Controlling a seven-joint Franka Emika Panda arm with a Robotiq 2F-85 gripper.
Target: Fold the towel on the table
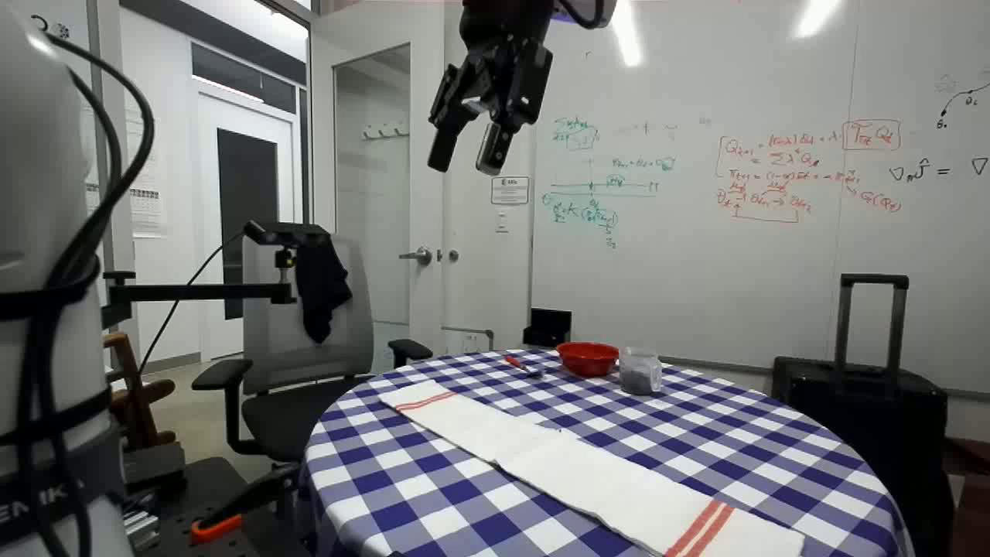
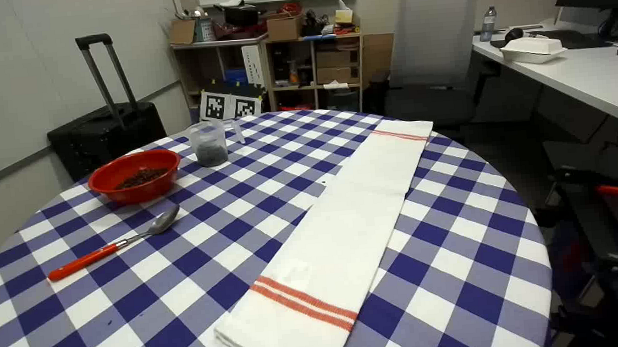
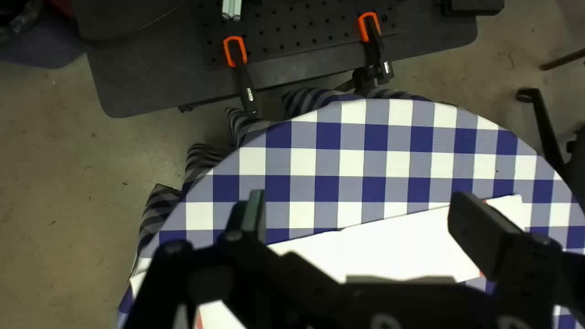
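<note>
The towel point(image 1: 572, 464) is a long narrow white cloth with red stripes near both ends. It lies flat and stretched out across the round table point(image 1: 433, 495), which has a blue and white checked cloth. In an exterior view the towel point(image 2: 341, 231) shows in full, with a faint crease across its middle. My gripper point(image 1: 465, 160) is open and empty, high above the table and pointing down. In the wrist view the two fingers of the gripper point(image 3: 358, 198) are wide apart, and the towel point(image 3: 397, 246) lies well below, partly hidden by the fingers and gripper body.
A red bowl point(image 2: 139, 193) with dark brown bits, a spoon point(image 2: 116, 246) with a red handle and a clear measuring cup point(image 2: 210, 142) with dark contents stand on the table, beside the towel. An office chair point(image 1: 309, 309) and a black suitcase point(image 1: 858, 418) stand near the table's edge.
</note>
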